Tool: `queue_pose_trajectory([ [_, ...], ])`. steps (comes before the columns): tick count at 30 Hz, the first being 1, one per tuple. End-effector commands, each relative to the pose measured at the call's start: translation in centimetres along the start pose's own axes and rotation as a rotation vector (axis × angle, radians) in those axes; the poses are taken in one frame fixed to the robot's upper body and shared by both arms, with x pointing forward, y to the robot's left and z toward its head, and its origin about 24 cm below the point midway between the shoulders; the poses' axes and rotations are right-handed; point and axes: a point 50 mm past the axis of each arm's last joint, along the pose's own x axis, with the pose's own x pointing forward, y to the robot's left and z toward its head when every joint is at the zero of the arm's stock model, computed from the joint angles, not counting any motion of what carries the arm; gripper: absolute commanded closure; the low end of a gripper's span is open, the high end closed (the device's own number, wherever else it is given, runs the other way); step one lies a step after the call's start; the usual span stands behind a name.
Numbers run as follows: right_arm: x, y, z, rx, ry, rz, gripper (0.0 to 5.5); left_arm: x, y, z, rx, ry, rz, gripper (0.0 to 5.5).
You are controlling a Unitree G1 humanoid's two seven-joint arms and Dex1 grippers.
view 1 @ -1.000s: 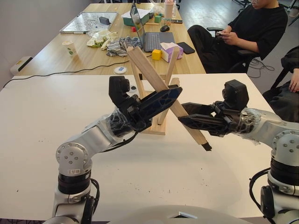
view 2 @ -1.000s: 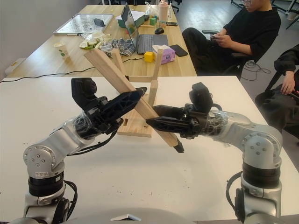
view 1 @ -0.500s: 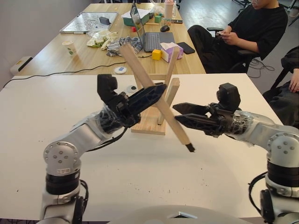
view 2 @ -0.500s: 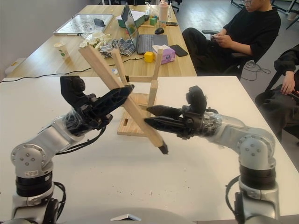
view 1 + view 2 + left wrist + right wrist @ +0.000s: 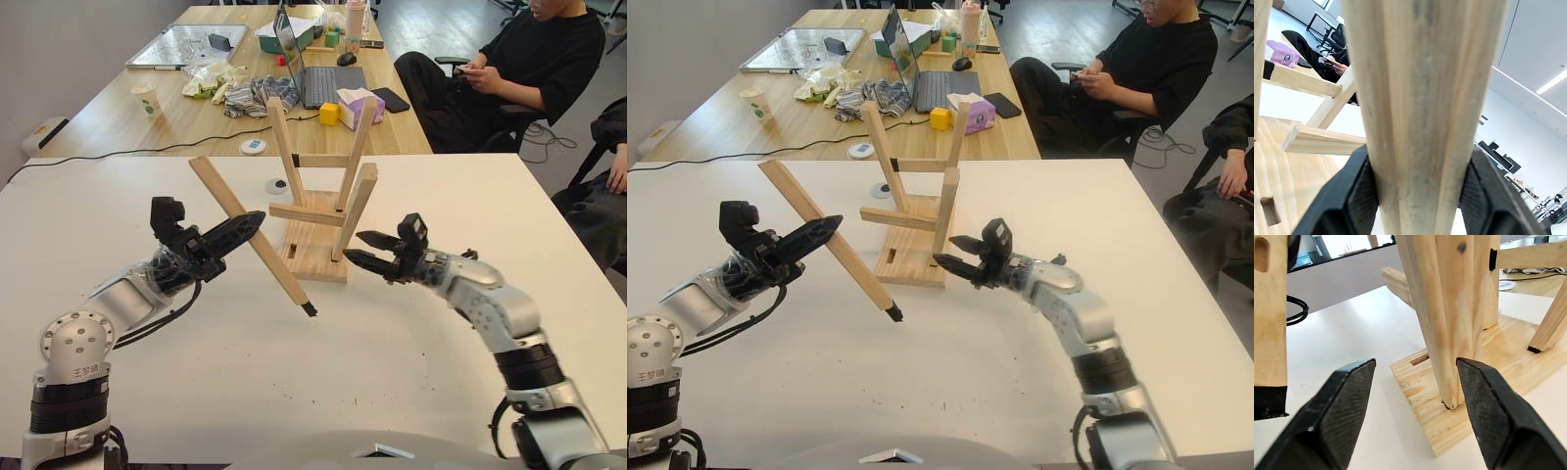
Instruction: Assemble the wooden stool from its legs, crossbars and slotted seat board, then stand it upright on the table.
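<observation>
The wooden stool is part-built and lies upside down on the white table [image 5: 411, 382]. Its slotted seat board [image 5: 315, 262] is flat on the surface, and three legs stand up from it [image 5: 283, 147] [image 5: 356, 147] [image 5: 354, 211]. One crossbar joins two of them, and another is fixed only to the third, its far end free.

A fourth, loose leg [image 5: 220, 194] is off to the stool's left. It tilts steeply, with its black-capped end [image 5: 309, 310] down close to the table, though whether it touches cannot be told. The left gripper [image 5: 257, 223] is clamped around this leg near its middle, and the left wrist view shows the black pads [image 5: 1349, 196] pressed against both sides of the wood.

The right gripper [image 5: 353, 246] hangs low at the stool's right, with its fingers [image 5: 1344, 411] partly open. It points at the nearest seated leg and grips nothing.

Beyond, on a wooden desk [image 5: 98, 127], sit a laptop [image 5: 315, 83], a paper cup [image 5: 147, 101], a tissue box [image 5: 358, 106] and a yellow block [image 5: 328, 114].
</observation>
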Motion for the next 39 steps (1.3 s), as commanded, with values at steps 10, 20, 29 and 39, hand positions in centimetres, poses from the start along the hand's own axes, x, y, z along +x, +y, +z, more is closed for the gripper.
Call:
queue_pose_trajectory([
  [10, 3.0, -1.6, -1.0, 0.007, -0.053, -0.042, 1.21, 0.5, 0.2, 0.5, 0.017, 0.032, -0.021, 3.47],
  [20, 2.7, -2.4, -1.0, -0.005, -0.07, -0.012, 2.78, -0.8, 1.6, 0.9, 0.062, 0.0, 0.03, 3.47],
  [29, -0.2, -2.2, -0.6, 0.059, -0.052, 0.116, 3.22, -1.1, 3.0, 0.7, 0.218, -0.143, 0.014, 3.47],
  [39, -3.6, -2.0, -0.8, 0.107, 0.067, 0.228, 3.22, -1.5, 4.0, -3.6, 0.26, -0.118, 0.031, 3.47],
])
